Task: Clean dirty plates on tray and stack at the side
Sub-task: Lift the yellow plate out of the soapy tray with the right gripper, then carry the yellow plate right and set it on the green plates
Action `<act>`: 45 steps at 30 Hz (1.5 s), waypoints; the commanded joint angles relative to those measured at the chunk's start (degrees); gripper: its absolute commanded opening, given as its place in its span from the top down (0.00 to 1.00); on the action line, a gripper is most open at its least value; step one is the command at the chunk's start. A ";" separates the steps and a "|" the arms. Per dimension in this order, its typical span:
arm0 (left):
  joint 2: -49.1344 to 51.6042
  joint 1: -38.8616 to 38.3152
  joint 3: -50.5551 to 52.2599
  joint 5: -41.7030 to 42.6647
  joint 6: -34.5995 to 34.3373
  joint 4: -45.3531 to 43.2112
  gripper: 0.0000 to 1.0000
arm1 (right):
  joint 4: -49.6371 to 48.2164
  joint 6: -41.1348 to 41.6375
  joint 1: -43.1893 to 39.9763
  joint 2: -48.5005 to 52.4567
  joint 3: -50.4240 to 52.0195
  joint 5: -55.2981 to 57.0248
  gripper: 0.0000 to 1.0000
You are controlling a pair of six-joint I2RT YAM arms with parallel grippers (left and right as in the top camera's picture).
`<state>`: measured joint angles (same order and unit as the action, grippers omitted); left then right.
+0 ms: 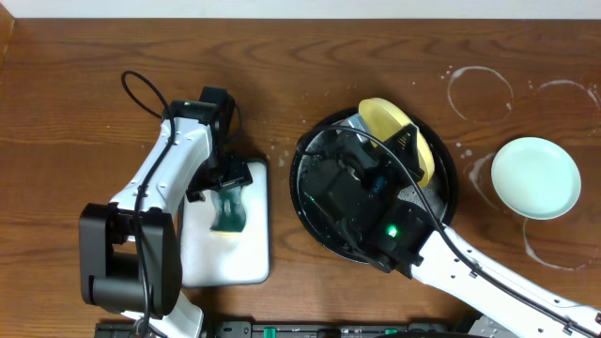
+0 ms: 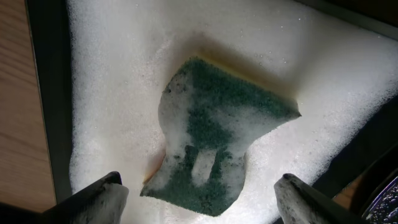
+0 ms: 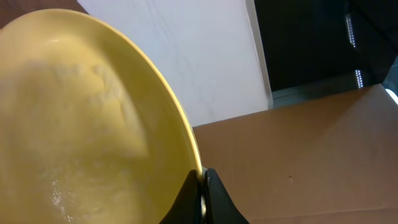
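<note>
In the overhead view the right claw (image 1: 406, 148) is above the upper part of the black tray (image 1: 297, 178), a little right of the frame's centre. It is clenched on the rim of the yellow plate (image 1: 385, 117). The plate stands steeply tilted, almost on its edge, over the tray. In the right wrist view the two fingers (image 3: 186, 196) press together on the thin yellow rim at the lower middle of the frame. The inner face of the plate fills the left half and looks wet and cloudy. The right arm covers most of the tray, so we cannot tell what lies inside it.

At the right edge of the overhead frame a mint plate (image 1: 535, 176) lies flat on the surface (image 1: 94, 56), well apart from the tray. Whitish rings (image 1: 480, 92) mark the wood above and around this plate.

In the left half of the overhead frame the left claw (image 1: 228, 195) hangs over the white tray (image 1: 225, 258). It is released, with the jaws wide apart and holding nothing. In the left wrist view its two fingertips (image 2: 102, 196) stand at the lower corners, on each side of the sponge (image 2: 211, 143). We cannot tell whether they touch it. The sponge is green with a yellow layer, lies bent in white foam (image 2: 112, 62), and has foam on its green face too.
</note>
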<state>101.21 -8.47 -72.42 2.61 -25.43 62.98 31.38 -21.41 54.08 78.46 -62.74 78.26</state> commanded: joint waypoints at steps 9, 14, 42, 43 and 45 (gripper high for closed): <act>-0.02 0.09 0.00 -0.70 0.33 0.31 0.20 | -1.38 5.79 -5.20 -1.20 -1.01 -2.73 0.99; -0.02 0.09 0.00 -0.70 0.31 0.31 0.20 | -1.16 6.84 -8.24 -1.20 -1.01 -5.73 0.99; -0.02 0.09 0.00 -0.70 0.31 0.31 0.20 | 13.94 33.20 -54.49 -5.49 -1.03 -80.21 0.99; -0.02 0.09 0.00 -0.70 0.33 0.31 0.19 | 13.94 33.20 -58.42 -5.31 -1.01 -83.32 0.99; -0.02 0.09 0.00 -0.70 0.31 0.31 0.20 | 13.81 33.18 -66.38 -4.50 -1.01 -88.43 0.99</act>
<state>101.21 -8.45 -72.42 2.63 -25.43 62.98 45.21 10.28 -2.26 74.06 -62.85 6.55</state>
